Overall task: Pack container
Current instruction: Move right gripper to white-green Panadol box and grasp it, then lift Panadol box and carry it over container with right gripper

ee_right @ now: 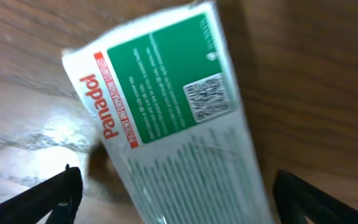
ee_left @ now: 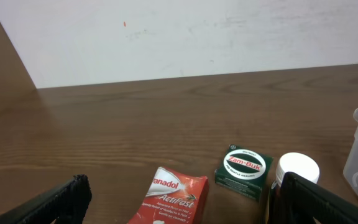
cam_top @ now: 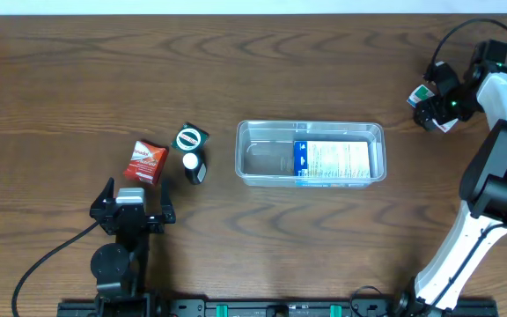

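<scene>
I see the left gripper [cam_top: 134,210] raised near the table's front edge, its 2 fingers spread apart. The right arm reaches far right; the right gripper [cam_top: 431,104] jaws are wide open.

Container [cam_top: 311,152]: clear shallow rectangular tub, rounded corners, upright at table centre, blue-white packet lying flat inside.

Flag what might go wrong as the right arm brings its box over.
1. The green-and-white Panadol box sits tilted between the right gripper fingers, so it may slip.
2. The clear plastic tub already holds a blue-and-white box, so the new one may land askew.
</scene>
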